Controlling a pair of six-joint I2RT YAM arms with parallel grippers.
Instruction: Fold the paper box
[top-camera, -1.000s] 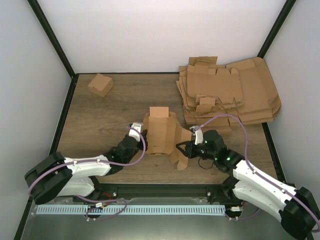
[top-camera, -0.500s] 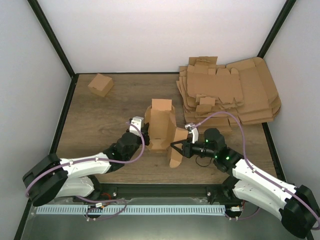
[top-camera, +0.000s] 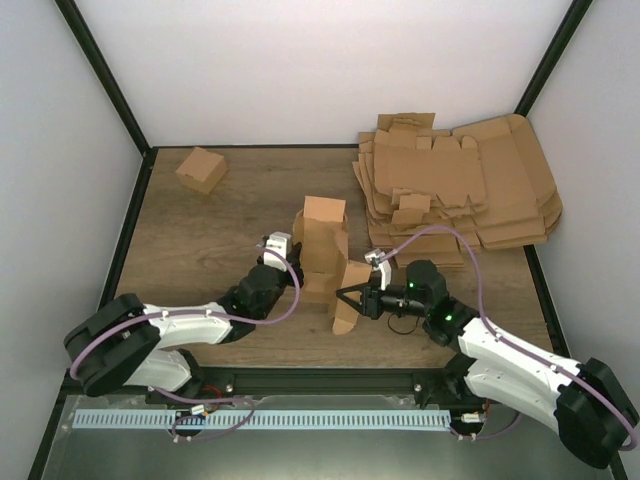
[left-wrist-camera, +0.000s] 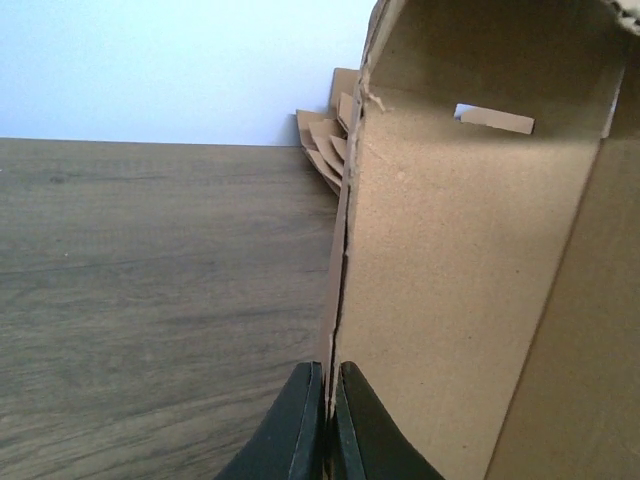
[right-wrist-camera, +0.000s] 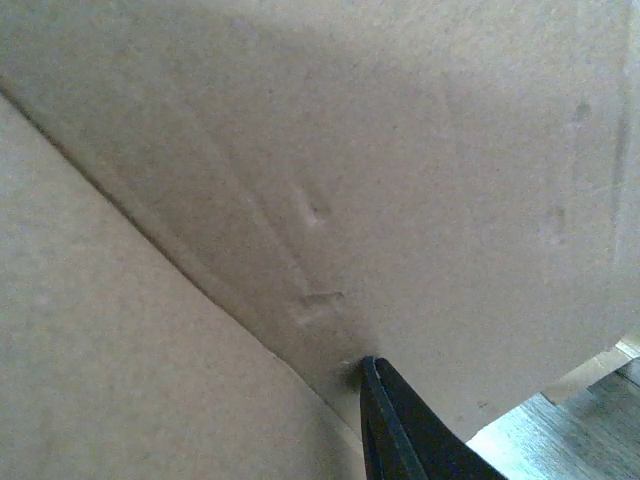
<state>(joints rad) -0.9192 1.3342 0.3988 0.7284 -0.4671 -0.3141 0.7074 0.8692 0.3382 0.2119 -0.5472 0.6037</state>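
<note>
Nearest the arms' side of the paper box (top-camera: 322, 250), the right pincer (top-camera: 345, 296) reaches in low against a loose flap (top-camera: 347, 305) that hangs off the paper box's near right corner. The overhead view shows its fingers spread in a narrow V about that flap. The wrist view shows only one dark fingertip (right-wrist-camera: 385, 420) pressed along a crease, with cardboard filling the rest of the picture. Whether it is truly pinching the flap or only nudging it, I cannot tell. Its low, sideways approach suits swinging the flap up toward the side of the paper box.

On the paper box's left side, the left pincer (left-wrist-camera: 327, 385) is closed tight on the thin edge of an upright wall, both fingers clamped on the cardboard. This grip likely serves as an anchor, so the half-formed shell does not drop or swing while the other arm works the flap.

The paper box itself is held up above the middle of the table (top-camera: 200, 250), partly folded, open toward the left wrist camera, with one tab sticking up at its top.

Farther off, to the right of the paper box, lies a stack of flat cardboard sheets (top-camera: 460, 190). To the far left of it sits a small folded box (top-camera: 201, 168).
</note>
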